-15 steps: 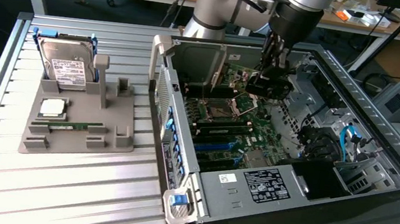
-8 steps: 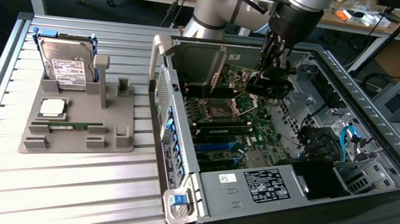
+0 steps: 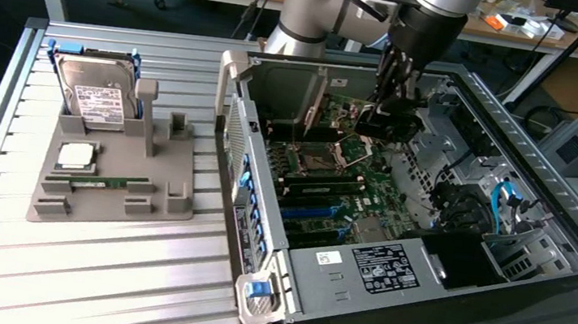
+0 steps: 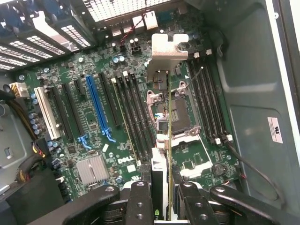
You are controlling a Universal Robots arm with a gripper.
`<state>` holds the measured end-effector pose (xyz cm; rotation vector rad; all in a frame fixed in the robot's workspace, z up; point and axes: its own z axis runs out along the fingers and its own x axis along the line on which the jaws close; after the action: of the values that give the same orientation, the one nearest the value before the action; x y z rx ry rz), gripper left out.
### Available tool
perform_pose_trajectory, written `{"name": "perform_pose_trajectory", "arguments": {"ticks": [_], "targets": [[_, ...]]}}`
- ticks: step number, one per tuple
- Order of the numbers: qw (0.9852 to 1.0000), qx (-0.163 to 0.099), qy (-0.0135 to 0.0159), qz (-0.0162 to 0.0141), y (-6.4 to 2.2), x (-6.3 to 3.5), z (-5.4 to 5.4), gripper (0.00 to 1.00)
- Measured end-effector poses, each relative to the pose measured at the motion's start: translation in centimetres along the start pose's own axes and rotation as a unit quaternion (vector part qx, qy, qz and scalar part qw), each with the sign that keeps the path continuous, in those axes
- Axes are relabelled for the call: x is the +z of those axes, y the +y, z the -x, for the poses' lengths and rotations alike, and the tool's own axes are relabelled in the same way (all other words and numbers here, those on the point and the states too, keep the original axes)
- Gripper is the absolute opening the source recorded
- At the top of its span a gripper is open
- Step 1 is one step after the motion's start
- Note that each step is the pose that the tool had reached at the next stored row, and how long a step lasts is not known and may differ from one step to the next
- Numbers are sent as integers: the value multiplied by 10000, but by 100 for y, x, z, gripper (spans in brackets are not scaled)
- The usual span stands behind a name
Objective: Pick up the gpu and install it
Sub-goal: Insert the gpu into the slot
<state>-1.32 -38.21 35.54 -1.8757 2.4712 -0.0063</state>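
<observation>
- While I'm hanging inside the case (image 3: pixel 546 199), in the upper middle of the exterior view, my gripper (image 4: pixel 161 199) is clamped on the gpu (image 4: pixel 161 166), squeezing its two flat faces.
- gpu isn't seated anywhere yet. It's up in the air over the CPU socket (image 4: pixel 180 110), off to one side of the blue slot (image 4: pixel 96 108) on the board (image 4: pixel 70 79).
- Step in hand, as I read it, is lining the card up with a slot. To do that well I'd hold it dead upright and get its lower edge parallel to the slot and right above it before any push. The bracket (image 4: pixel 166 49) should meet the rear opening, not ride up on the case wall. Firm grip, zero twist.
- Orientation: card's on edge, thin side facing my wrist camera. Long axis runs straight out from my gripper to the silver bracket, which points at the vented wall (image 4: pixel 122 7).
- Looks roughly parallel to the slots already, I'd say.
</observation>
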Motion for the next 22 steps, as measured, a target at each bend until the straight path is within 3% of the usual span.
{"name": "perform_pose_trajectory", "arguments": {"ticks": [22], "targets": [[9987,-503,-13,15,0,4,0,27]]}}
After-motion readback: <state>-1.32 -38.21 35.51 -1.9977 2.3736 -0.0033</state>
